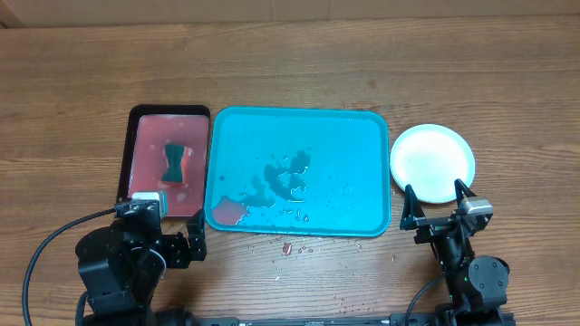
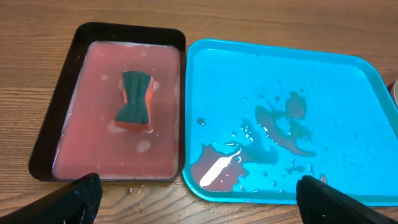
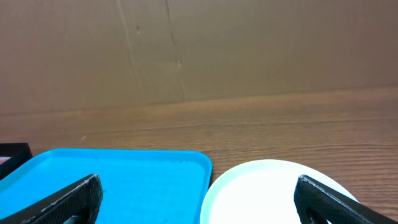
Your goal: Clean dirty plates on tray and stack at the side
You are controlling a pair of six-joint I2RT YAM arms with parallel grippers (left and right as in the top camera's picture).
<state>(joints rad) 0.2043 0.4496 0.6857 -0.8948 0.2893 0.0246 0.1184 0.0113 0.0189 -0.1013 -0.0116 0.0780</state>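
Green-topped sponge (image 2: 135, 101) in pinkish water of black tray (image 2: 57, 112), on wooden table (image 1: 290, 72)

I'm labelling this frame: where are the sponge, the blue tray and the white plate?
sponge (image 2: 135, 101), left wrist view, middle of its green top.
blue tray (image 1: 349, 140), overhead view, bare floor toward the right.
white plate (image 1: 432, 163), overhead view, its centre.

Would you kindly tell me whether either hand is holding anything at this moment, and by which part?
Nothing is held: the left hand and the right hand are both open and empty.
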